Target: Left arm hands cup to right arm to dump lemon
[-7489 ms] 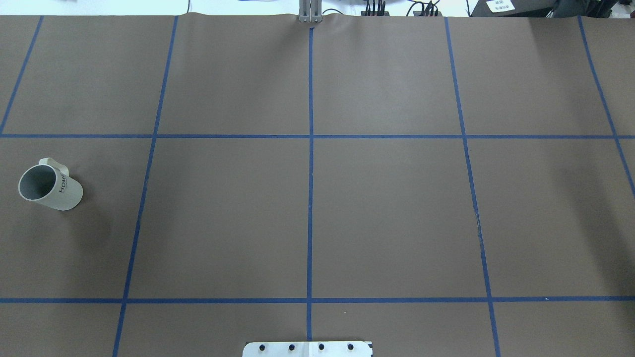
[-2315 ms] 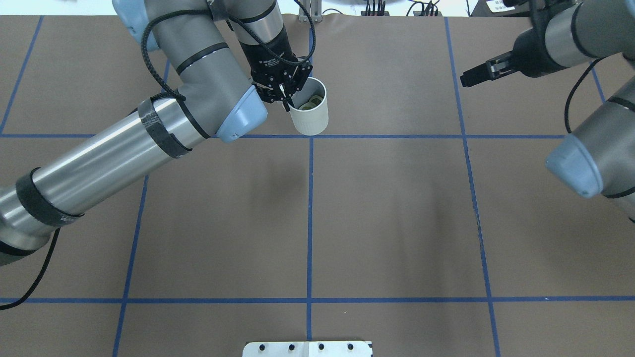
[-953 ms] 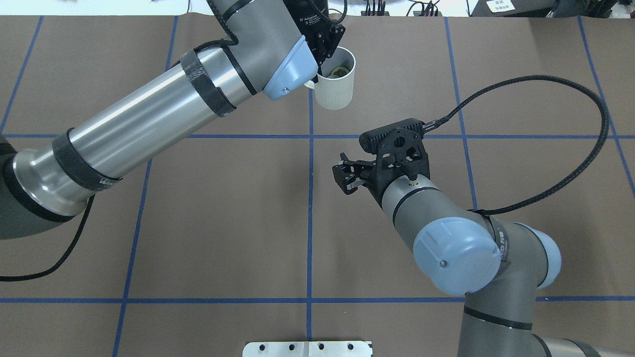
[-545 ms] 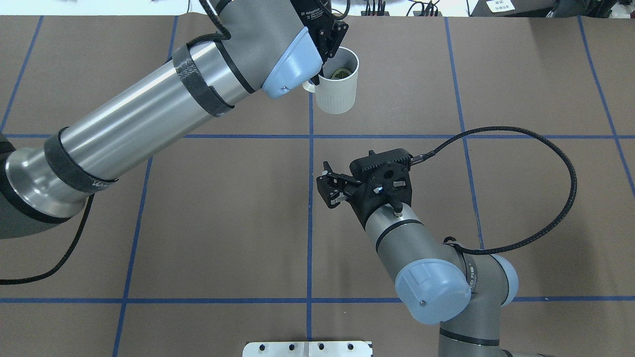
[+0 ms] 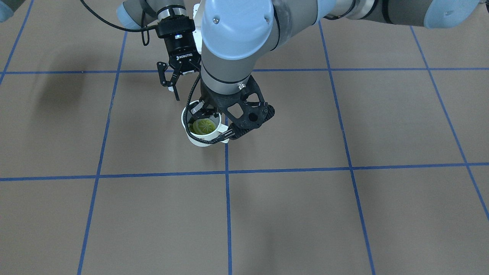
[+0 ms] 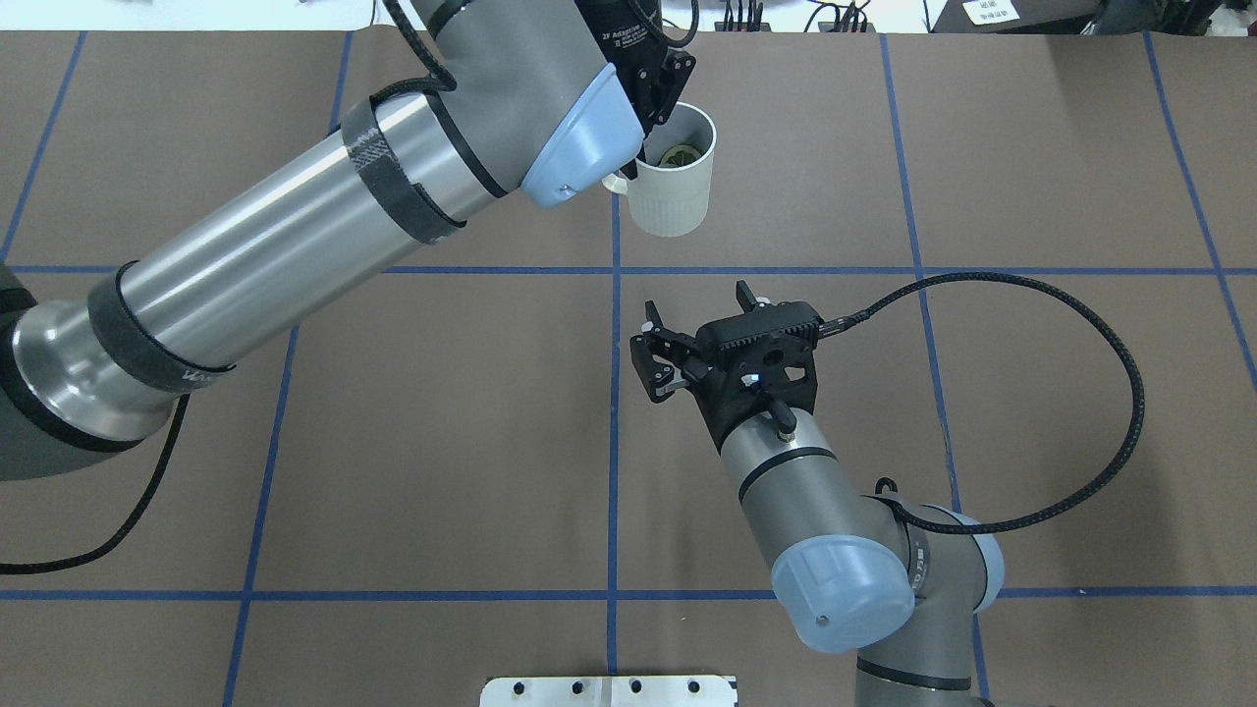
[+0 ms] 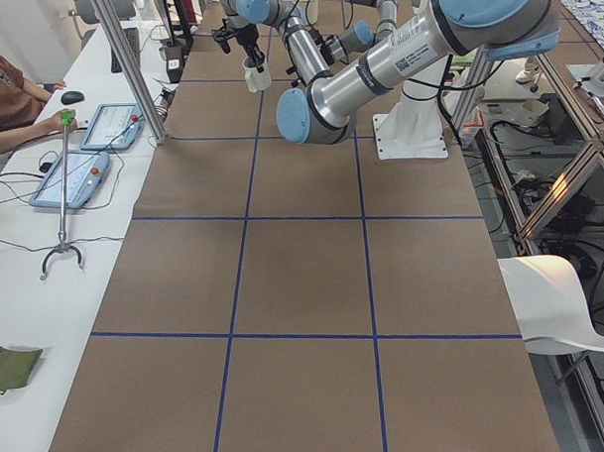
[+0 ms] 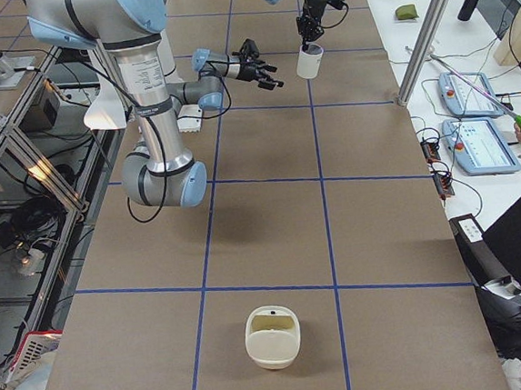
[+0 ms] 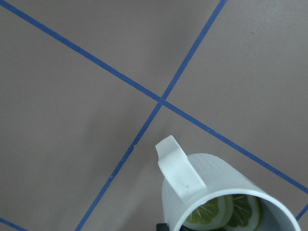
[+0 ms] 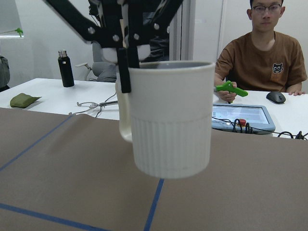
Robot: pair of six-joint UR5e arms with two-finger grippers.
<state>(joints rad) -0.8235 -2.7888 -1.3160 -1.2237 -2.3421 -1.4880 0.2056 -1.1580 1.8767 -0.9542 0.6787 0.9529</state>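
Brown paper covers the surface, ruled into large squares by blue tape. Beyond its far edge runs a white bench with a black bottle, a green pouch and a tablet. An operator in a brown shirt sits there holding a green-handled tool. A cream bowl stands on the surface toward the robot's right end, well apart from both arms.

The left arm stretches across to the far middle, and the left claw is clenched on the rim of the cup beside the handle, one finger inside and one outside. The cup hangs clear of the surface over the central tape line. It is upright, with its long axis vertical and its mouth upward, and the handle points toward the robot's left. The lemon lies in slices at the bottom.

From overhead, the left arm's blue joint cap hides part of the handle. From the front, a black cable loops across the cup's near wall. The right arm holds the right claw slanting forward and down. It is released, with its fingers spread, and is aimed at the cup's ribbed lower wall, near it but apart
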